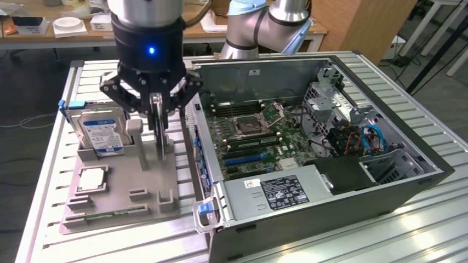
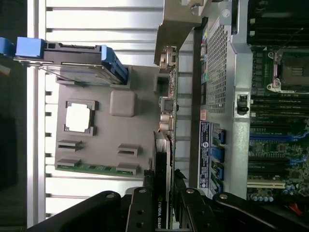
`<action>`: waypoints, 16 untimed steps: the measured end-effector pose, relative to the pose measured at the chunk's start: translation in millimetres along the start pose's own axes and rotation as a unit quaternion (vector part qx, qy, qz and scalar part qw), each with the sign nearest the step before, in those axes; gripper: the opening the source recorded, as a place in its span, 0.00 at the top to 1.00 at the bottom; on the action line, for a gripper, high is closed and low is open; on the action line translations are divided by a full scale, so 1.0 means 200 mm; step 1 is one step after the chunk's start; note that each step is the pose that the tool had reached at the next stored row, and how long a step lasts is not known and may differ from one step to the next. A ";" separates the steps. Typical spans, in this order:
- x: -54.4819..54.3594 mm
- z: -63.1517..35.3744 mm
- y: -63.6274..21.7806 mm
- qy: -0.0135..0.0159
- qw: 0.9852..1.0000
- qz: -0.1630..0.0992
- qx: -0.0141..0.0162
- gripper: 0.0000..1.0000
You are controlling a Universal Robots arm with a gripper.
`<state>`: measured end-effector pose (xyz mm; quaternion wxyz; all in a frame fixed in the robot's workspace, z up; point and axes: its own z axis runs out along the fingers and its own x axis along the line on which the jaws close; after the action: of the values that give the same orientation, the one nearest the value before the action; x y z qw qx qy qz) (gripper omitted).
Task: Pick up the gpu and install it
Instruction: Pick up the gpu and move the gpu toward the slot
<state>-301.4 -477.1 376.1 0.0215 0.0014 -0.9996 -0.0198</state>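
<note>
The gpu [image 2: 161, 183], a thin black card on edge, is clamped in the half-closed claw [image 1: 155, 118] over the grey holder [image 1: 124, 181] beside the open computer case [image 1: 329, 213], seemingly barely clear of it; it should be kept upright and lifted straight.

A slatted metal table [image 1: 409, 230] carries a flat grey fixture tray [image 1: 117, 203]. At the tray's far end, a silver hard drive [image 1: 101, 131] with a blue-and-white label stands in a slot. A square silver processor chip [image 1: 91, 179] lies flat in a recess in front of it. A narrow green memory stick [image 1: 102, 215] sits along the near edge. Just beside the tray, on the exterior view's right, is an open computer case [image 1: 329, 219]. Inside it are a green motherboard [image 1: 249, 137], an empty processor socket [image 1: 249, 125] and a labelled power supply [image 1: 281, 192].
</note>
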 end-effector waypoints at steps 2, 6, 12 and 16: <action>0.00 -0.045 0.002 0.001 1.000 -0.001 0.000 0.74; 0.00 -0.130 0.005 0.002 1.000 -0.002 0.000 0.74; 0.00 -0.153 0.006 0.002 1.000 -0.003 0.000 0.74; -0.04 -0.155 0.006 0.002 1.000 -0.005 0.000 0.74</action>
<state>-291.7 -477.1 406.6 0.0233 0.0060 -0.9995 -0.0202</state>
